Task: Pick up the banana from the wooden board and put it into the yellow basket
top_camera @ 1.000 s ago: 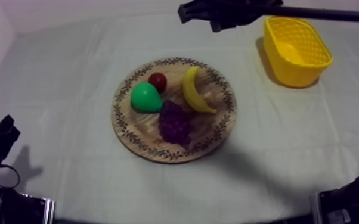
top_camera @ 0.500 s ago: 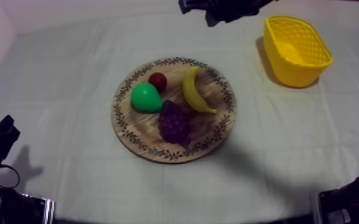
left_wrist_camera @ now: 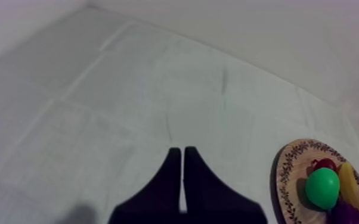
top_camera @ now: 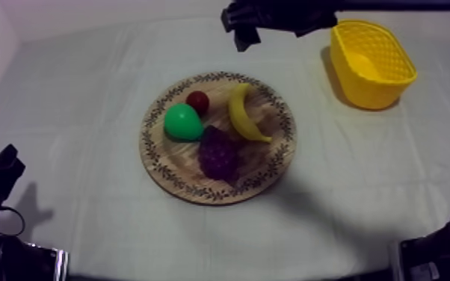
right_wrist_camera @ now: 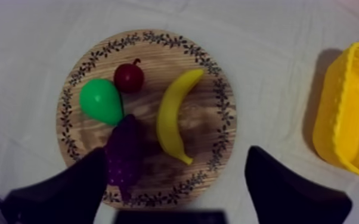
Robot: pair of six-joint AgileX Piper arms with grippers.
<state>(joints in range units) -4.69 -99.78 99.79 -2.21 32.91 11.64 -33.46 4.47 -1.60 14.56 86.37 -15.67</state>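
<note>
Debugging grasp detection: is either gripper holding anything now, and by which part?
Nothing is held. The right gripper is open above the wooden board, where the banana lies free; the left gripper is shut on nothing over bare cloth.

The scene is lit dimly and diffusely from overhead, and a cool bluish cast is laid over the grey-white cloth (top_camera: 86,112) of the worktop. A soft shadow is thrown to the left of the yellow plastic basket (top_camera: 374,88). A broad, faint one is spread at the near right of the round wooden board with a patterned rim (top_camera: 276,161). A darker patch is cast on the wood beside the curved yellow toy banana (right_wrist_camera: 173,119).
</note>
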